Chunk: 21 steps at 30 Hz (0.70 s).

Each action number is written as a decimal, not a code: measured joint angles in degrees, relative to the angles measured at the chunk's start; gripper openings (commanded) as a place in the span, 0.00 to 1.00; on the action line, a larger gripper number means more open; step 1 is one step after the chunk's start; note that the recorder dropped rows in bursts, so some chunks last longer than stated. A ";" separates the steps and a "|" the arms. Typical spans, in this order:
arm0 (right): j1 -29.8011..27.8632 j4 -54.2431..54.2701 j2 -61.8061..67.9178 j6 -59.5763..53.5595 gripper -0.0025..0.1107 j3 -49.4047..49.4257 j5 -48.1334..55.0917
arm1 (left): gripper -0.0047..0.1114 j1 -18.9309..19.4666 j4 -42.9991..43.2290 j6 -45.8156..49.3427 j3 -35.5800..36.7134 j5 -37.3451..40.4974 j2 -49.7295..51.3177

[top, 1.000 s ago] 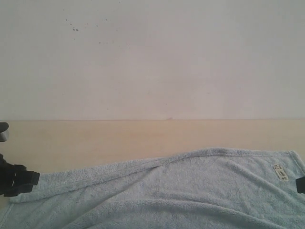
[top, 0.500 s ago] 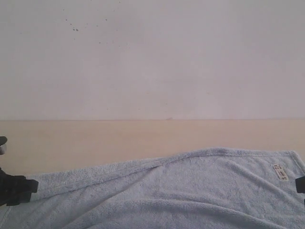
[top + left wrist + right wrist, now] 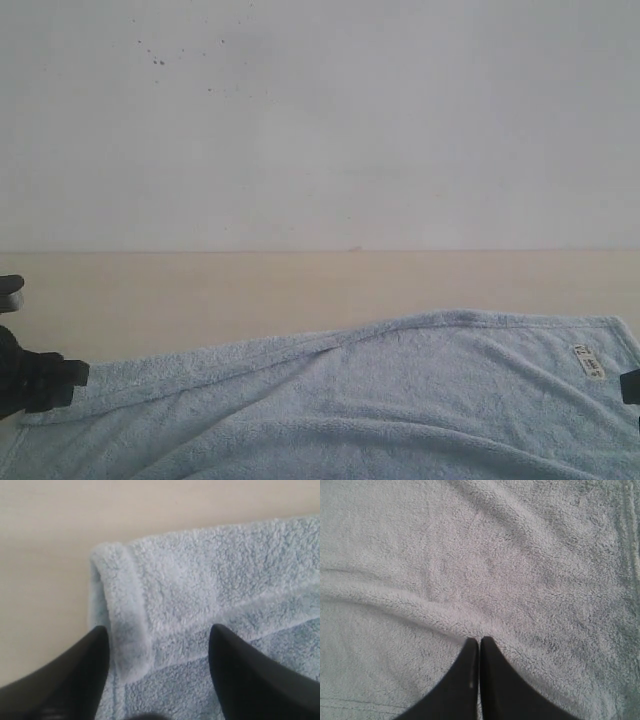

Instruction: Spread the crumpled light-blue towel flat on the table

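Note:
The light-blue towel lies spread across the near part of the beige table, with long soft creases and a folded-over hem along its far edge. Its white tag sits near the far right corner. My left gripper is at the towel's left end. In the left wrist view it stands open, its black fingers straddling a rolled corner of the towel without clamping it. My right gripper shows at the right edge. In the right wrist view it is shut, tips hovering above a ridge of the towel.
A white wall with small dark specks rises behind the table's far edge. Bare table lies beyond the towel's left corner and along the whole strip between towel and wall.
The left gripper's jaws have opened wider; the gripper has come down slightly at the towel's left end. The right gripper and the towel have hardly moved.

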 measured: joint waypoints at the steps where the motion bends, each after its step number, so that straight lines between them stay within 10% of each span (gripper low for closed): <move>1: 0.00 0.00 0.00 0.00 0.02 0.00 0.00 | 0.53 0.00 0.00 0.00 -0.55 0.24 0.21; 21: 0.00 0.24 0.00 -0.64 0.02 0.00 0.00 | 0.53 0.00 -0.10 0.00 -1.71 3.61 1.16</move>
